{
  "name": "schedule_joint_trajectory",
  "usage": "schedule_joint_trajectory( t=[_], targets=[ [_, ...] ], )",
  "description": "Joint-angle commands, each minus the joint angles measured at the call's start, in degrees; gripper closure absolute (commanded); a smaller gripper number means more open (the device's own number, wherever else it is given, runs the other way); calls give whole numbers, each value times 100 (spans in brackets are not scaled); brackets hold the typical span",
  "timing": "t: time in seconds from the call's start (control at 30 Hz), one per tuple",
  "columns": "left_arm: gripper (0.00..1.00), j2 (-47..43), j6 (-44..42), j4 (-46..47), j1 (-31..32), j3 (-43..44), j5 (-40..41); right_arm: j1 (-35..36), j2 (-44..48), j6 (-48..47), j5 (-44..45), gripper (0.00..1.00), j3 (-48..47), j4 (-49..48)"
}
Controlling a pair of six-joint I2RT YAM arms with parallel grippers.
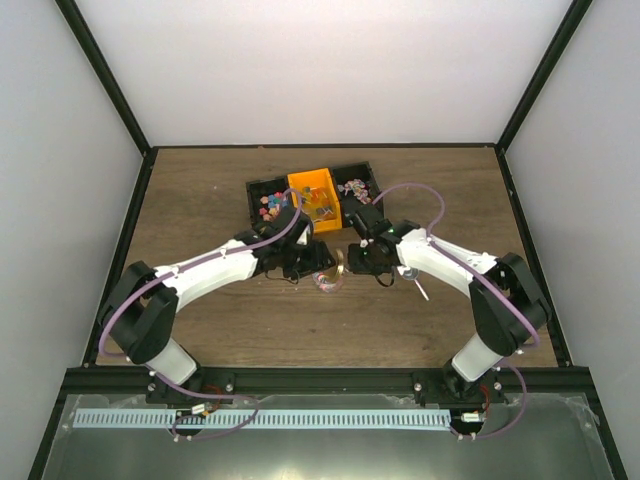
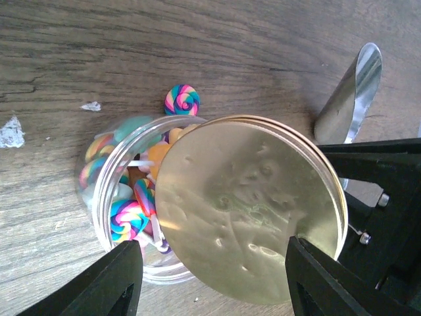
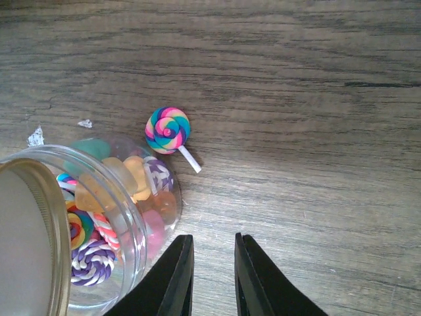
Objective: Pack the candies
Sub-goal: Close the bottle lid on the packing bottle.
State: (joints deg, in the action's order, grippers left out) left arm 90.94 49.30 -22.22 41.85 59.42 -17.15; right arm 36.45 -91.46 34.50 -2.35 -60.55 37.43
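Top external: jar point(image 1: 327, 279) mid-table between both arms; tray point(image 1: 268, 181) at middle of far edge holds unpacked candies point(image 1: 270, 208); left wrist: left gripper point(image 2: 214, 247) spread wide, flanking jar, grasping lid; gold lid point(image 2: 250, 210) askew over mouth, unseated; jar well filled; right wrist: right gripper point(image 3: 212, 237) pinched near-closed, empty; one lollipop point(image 3: 168, 130) loose beside jar; judged mostly packed; strays, capping left.

Bright, even diffuse light from overhead, shadows soft. Top view sharp but things are tiny, white walls a bit washed out. Left wrist view: gold lid point(image 2: 250, 210) has hazy sheen, left gripper point(image 2: 214, 266) is dark and blurred at the frame edge. Right wrist view: table point(image 3: 296, 99) grain crisp, mild glare on glass jar point(image 3: 128, 224), faint shadow beside lollipop candy point(image 3: 168, 130)
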Motion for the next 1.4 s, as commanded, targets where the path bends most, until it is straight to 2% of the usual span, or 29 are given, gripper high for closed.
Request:
schedule_joint_trajectory(
  t=[0.0, 0.6, 1.37],
  targets=[
    [39, -8, 48, 34, 83, -19, -111, -67, -10, -83, -30, 79, -27, -42],
    [39, 325, -94, -179, 200, 159, -42, -61, -180, -137, -470, 79, 41, -283],
    [39, 373, -263, -630, 199, 404, 150, -107, -503, -201, -355, 79, 126, -188]
  ],
)
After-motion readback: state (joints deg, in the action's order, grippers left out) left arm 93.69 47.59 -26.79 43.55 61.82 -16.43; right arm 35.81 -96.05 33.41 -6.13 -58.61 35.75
